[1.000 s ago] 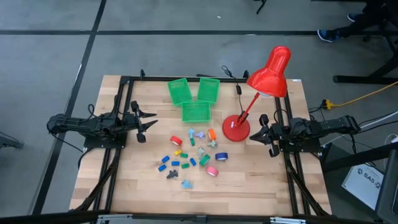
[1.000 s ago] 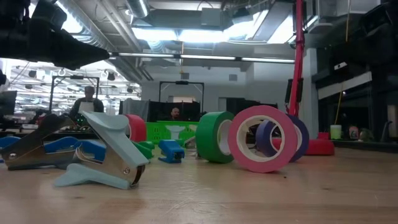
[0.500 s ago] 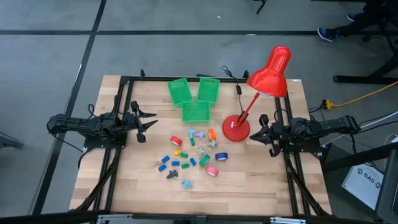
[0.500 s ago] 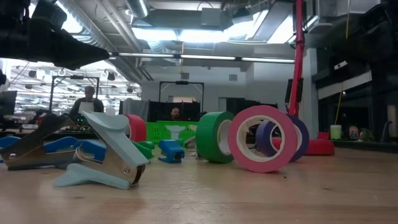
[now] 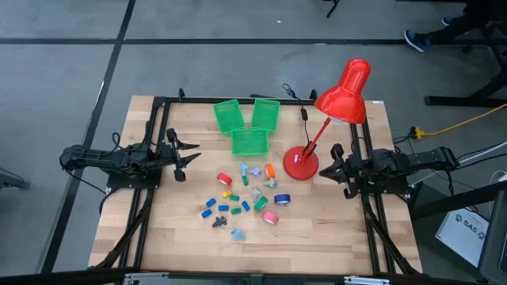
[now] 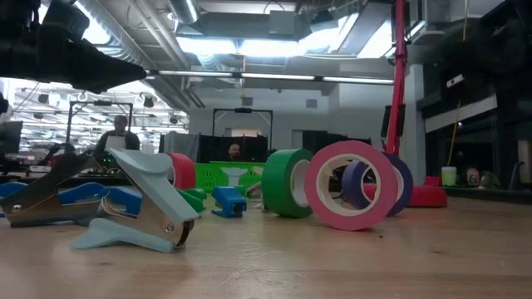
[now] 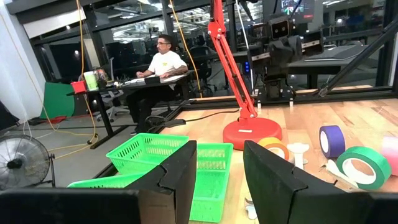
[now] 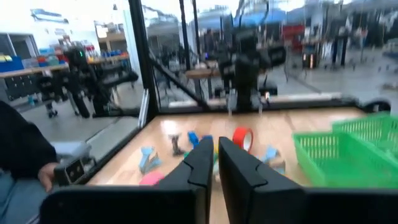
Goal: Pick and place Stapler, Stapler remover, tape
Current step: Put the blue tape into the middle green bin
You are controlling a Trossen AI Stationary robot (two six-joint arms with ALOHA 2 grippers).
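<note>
The left arm waits at its table side while the right starts to rise at its own; nothing is sorted yet.

The three green plastic baskets (image 5: 247, 127) look empty. The left gripper (image 5: 181, 158) has fingers apart, the right gripper (image 5: 339, 168) nearly together; small tape rolls (image 5: 271, 218), staplers and removers lie between them.

Green baskets (image 5: 246, 123), red lamp (image 5: 342, 99), pink tape (image 6: 347, 184), pale wood table (image 5: 333, 229).

Almost no writing can be read here. The only legible mark is on a white box (image 5: 469, 230) on the floor beside the table's right edge in the high view, printed with dark letters that look like "SAS"; the rest of its label is too small to make out.
</note>
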